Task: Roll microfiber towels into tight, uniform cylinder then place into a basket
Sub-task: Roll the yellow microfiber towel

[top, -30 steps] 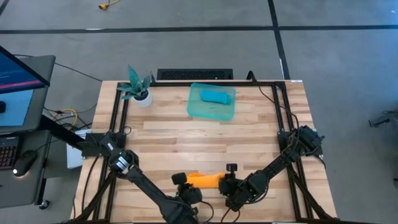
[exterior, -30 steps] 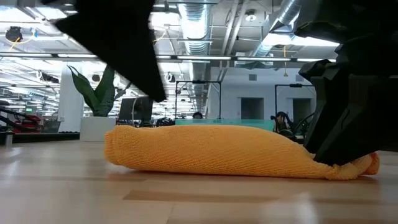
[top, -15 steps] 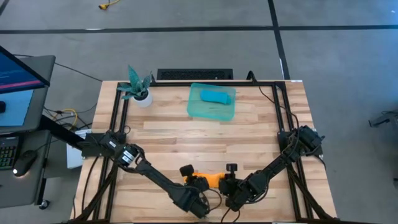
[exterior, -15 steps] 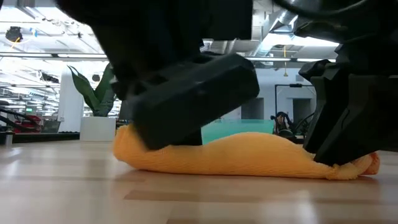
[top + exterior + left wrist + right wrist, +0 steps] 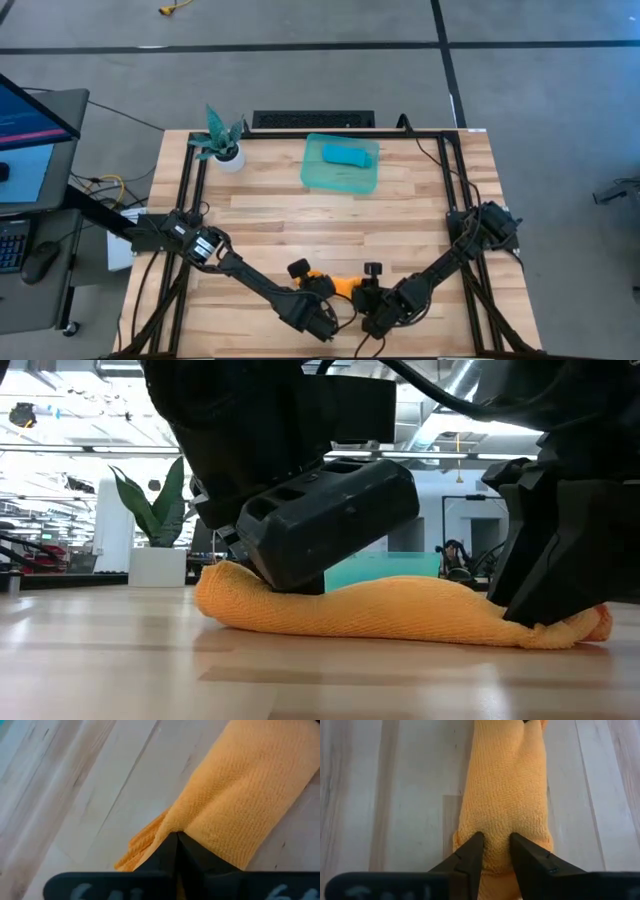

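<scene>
High view: the rolled orange towel [image 5: 340, 287] lies near the table's front edge between both grippers; the left gripper [image 5: 318, 292] is pinched tight onto one end, the right gripper [image 5: 366, 294] narrowly clamps the other end. Farther back, the turquoise towel [image 5: 348, 153] lies rolled in the basket [image 5: 338, 178].

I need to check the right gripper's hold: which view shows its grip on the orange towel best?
The right wrist view: right gripper pinches the orange towel end. The low view shows it partly; the high view barely; the left wrist view not at all.
</scene>
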Controlling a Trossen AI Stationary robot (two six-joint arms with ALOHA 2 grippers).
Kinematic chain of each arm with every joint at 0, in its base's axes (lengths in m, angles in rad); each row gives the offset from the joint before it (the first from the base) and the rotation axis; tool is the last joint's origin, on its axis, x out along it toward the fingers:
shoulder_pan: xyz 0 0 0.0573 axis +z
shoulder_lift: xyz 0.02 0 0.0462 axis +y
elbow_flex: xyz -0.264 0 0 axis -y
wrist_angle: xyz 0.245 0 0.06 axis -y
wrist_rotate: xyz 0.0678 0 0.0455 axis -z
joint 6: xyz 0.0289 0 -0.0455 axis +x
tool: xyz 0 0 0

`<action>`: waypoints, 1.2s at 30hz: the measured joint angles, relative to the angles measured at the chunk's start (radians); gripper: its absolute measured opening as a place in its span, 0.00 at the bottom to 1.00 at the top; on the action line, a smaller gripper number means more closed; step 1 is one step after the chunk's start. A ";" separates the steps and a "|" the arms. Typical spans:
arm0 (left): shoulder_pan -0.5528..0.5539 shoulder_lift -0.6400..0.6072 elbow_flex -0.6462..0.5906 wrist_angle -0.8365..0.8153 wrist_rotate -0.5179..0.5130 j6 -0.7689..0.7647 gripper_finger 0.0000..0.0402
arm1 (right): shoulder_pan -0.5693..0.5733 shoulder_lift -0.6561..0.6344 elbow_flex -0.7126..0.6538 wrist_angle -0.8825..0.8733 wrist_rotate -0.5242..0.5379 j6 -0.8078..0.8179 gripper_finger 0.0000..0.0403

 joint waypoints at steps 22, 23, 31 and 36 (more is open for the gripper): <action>0.001 0.000 -0.001 0.017 0.002 -0.025 0.01 | -0.012 -0.389 0.062 -0.422 0.138 -0.004 0.33; 0.001 0.000 -0.001 0.018 0.003 -0.025 0.01 | -0.012 -0.404 0.062 -0.419 0.157 0.010 0.32; 0.001 0.000 -0.001 0.019 0.002 -0.025 0.01 | -0.043 -0.343 0.064 -0.361 0.141 0.040 0.33; 0.001 0.000 -0.001 0.019 0.002 -0.026 0.01 | -0.069 -0.230 0.064 -0.363 0.109 -0.001 0.37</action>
